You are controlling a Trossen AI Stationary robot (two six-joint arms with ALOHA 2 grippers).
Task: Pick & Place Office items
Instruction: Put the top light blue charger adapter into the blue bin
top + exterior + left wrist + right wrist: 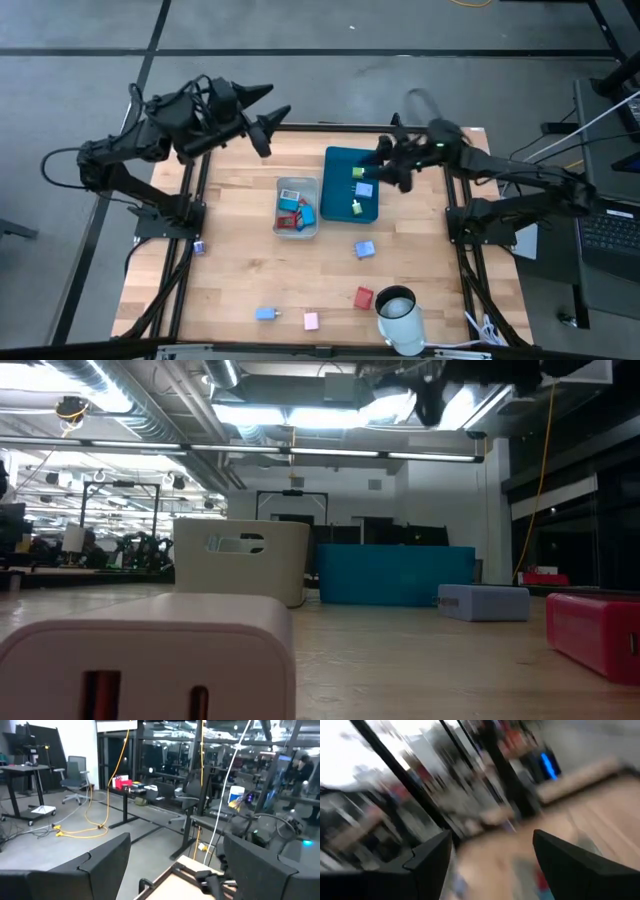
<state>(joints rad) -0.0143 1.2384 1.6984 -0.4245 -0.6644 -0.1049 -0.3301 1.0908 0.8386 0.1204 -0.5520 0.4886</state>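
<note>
Nearest the low camera we find a pink block [150,655], one of several office items loose on the wooden desk [230,270] short of the teal tray [340,160]. Others already sit in that tray and the grey bin [297,207] beside it. Both arms hover, left gripper [268,118] and right gripper [385,165], jaws wide and empty. Behind: an open workshop.

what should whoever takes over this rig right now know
Left gripper: open, empty, raised over the table's far left edge.
Right gripper: open, empty, above the teal tray.
Done: some items in the grey bin, three in the teal tray.
Left: loose on the table: blue block, red block, pink piece, light blue piece, small piece at the left edge.
</note>
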